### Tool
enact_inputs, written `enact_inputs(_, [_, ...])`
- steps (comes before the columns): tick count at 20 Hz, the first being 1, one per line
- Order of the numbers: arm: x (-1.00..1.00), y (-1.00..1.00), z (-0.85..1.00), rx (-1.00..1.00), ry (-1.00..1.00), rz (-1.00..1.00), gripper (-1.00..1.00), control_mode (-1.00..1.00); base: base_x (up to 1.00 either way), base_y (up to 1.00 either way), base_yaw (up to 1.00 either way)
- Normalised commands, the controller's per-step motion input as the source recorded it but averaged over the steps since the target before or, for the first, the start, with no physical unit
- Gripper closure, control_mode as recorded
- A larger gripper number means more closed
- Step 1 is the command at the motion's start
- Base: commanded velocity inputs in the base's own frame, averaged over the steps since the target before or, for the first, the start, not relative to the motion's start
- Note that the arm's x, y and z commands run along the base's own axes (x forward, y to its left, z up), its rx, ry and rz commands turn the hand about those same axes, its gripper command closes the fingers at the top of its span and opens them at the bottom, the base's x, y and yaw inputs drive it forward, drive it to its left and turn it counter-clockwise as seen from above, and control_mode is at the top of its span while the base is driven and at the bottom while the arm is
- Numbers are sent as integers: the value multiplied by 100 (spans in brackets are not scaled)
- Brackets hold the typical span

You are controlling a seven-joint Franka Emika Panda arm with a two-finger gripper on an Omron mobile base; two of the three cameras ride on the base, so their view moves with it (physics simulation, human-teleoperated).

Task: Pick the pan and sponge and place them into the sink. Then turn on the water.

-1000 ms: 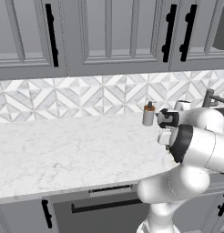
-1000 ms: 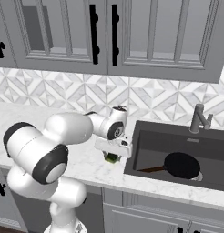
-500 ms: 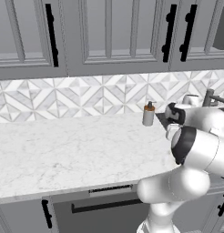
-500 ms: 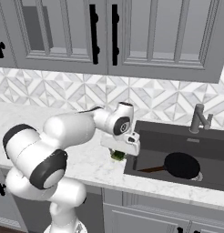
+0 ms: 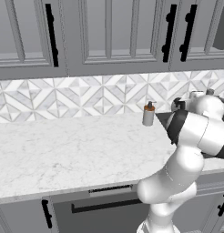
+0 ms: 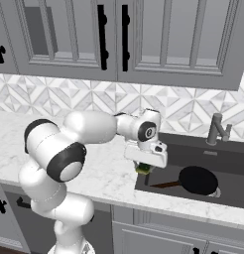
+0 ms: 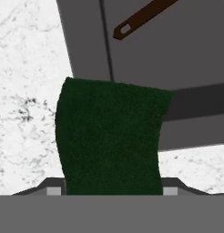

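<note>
Holding: the gripper [image 6: 143, 169] is closed on the sponge [image 6: 142, 168], fingers partly apart with the sponge between them.
Sponge position: lifted off the counter [image 6: 106, 171], hanging right at the near-left corner of the sink [image 6: 228, 193], over the edge where marble meets basin.
Sponge facing: in the hand view its dark green face [image 7: 111, 136] looks toward the camera; the long axis runs up and away from the finger tips, and the far end leans slightly toward the basin.
Sponge colours: from the right base view a sliver of yellow and green shows under the white hand; the rest is hidden, so its tilt there is hard to judge.
Pan: the pan [image 6: 197, 179] lies on the sink floor, right of the sponge and apart from it.
Pan handle: the long brown handle [image 6: 163, 184] points left toward the gripper's corner; its end appears in the hand view [image 7: 142, 19], beyond the sponge.
Faucet: the faucet [image 6: 216, 130] stands behind the sink.
Bottle: a small bottle [image 5: 149, 114] stands on the counter near the backsplash.
</note>
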Motion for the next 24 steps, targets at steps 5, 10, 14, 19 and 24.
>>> enact_inputs(5, [34, -44, 0, 1, 4, 0, 100, -100, 0, 0, 0])
enact_inputs(10, [43, -44, -3, 3, 0, 0, 100, -100, 0, 0, 0])
enact_inputs(14, [40, -39, -33, 5, 0, 0, 100, -100, 0, 0, 0])
enact_inputs(19, [30, -33, -34, 4, 0, 0, 100, -100, 0, 0, 0])
enact_inputs(24, [26, -28, -38, 2, 0, 0, 100, -100, 0, 0, 0])
